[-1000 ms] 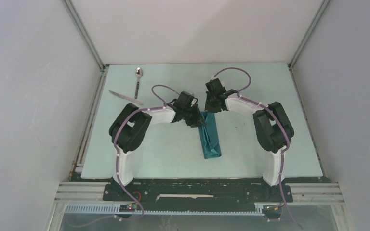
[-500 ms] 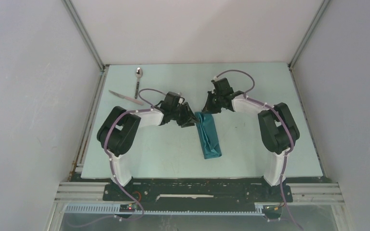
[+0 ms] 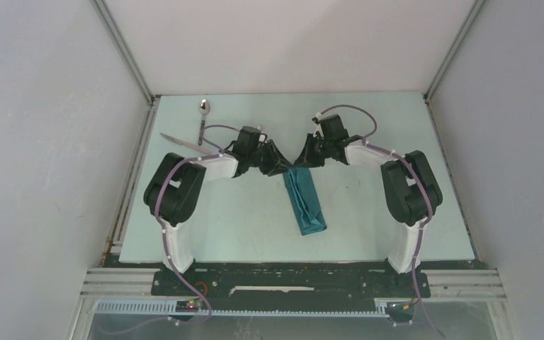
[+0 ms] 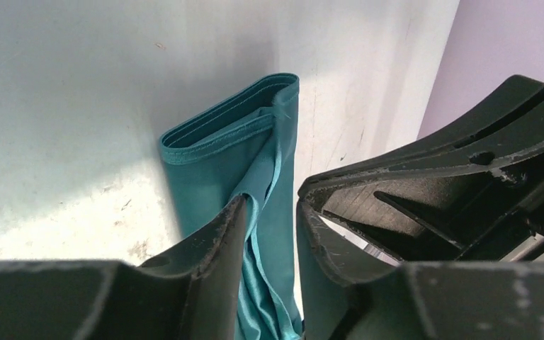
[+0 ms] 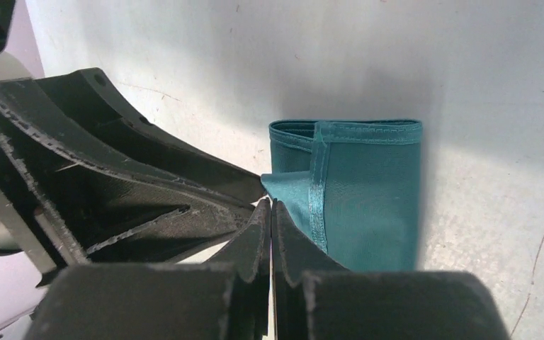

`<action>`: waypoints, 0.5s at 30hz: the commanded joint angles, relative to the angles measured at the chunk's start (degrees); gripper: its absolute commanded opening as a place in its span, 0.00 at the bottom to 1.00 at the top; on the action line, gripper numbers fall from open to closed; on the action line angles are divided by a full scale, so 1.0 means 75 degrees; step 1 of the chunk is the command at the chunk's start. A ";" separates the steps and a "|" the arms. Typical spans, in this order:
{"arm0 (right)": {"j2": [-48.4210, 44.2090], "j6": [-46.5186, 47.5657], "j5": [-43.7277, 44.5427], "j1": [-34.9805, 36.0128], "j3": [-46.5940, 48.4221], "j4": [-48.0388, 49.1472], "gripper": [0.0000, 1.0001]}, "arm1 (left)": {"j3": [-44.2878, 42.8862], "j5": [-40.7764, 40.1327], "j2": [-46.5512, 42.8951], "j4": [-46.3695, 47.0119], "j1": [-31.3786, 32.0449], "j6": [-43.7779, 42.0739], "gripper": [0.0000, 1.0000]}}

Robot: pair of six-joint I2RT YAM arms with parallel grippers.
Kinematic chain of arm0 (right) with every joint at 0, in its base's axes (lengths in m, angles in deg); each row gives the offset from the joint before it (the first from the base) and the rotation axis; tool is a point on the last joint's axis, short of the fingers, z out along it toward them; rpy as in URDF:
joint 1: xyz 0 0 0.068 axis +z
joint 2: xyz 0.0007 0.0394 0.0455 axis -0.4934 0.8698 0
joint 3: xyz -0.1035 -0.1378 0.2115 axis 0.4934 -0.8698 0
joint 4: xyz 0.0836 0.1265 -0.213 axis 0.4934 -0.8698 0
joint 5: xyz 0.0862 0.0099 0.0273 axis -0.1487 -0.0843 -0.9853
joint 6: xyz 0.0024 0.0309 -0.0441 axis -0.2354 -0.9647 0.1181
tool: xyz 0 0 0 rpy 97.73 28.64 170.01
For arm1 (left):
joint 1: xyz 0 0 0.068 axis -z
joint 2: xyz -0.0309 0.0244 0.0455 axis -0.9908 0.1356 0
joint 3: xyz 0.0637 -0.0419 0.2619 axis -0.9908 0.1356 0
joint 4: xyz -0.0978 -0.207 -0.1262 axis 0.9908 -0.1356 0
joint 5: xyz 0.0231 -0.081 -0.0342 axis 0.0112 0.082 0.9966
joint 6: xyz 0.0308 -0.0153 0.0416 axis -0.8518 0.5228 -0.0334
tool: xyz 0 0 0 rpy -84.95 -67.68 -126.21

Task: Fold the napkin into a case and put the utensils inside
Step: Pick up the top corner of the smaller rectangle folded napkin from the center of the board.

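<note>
The teal napkin (image 3: pixel 305 204), folded into a narrow strip, lies flat near the middle of the pale table (image 3: pixel 375 127), its long axis running from far to near. Both claws meet over its far end. The left gripper (image 4: pixel 272 205) has its jaws a little apart, with a loose fold of the cloth showing in the gap. The fingers (image 4: pixel 219 237) sit right at the fabric, but the gap looks too wide for them to be pinching it. The right gripper (image 5: pixel 270 207) faces it from the right with its jaws pressed fully together. Their tips sit at a raised corner of the top layer, and it cannot be told whether that corner is caught between them. At the table's far-left corner, well apart from the napkin, lie the metal spoon (image 3: pixel 202 117), bowl toward the far edge, and the table knife (image 3: pixel 184 144), set at a slant just beside the end of the spoon's handle.
</note>
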 commanded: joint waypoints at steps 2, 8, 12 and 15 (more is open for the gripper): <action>0.0064 0.0018 -0.0480 -0.0025 0.0017 0.0227 0.00 | -0.0274 0.0190 0.0264 0.0346 -0.0012 0.0196 0.30; 0.0048 0.0067 -0.0503 -0.0069 -0.0133 0.0317 0.00 | -0.0210 0.0035 0.0227 0.0202 -0.0058 0.0135 0.23; -0.0188 0.0568 0.0005 0.0007 -0.0135 0.0073 0.13 | -0.0070 -0.0088 -0.0054 0.0021 -0.0076 -0.0078 0.23; -0.0352 0.1003 0.0885 0.0175 -0.0025 -0.0316 0.28 | -0.0012 -0.0253 -0.0229 -0.0238 -0.0092 -0.0225 0.26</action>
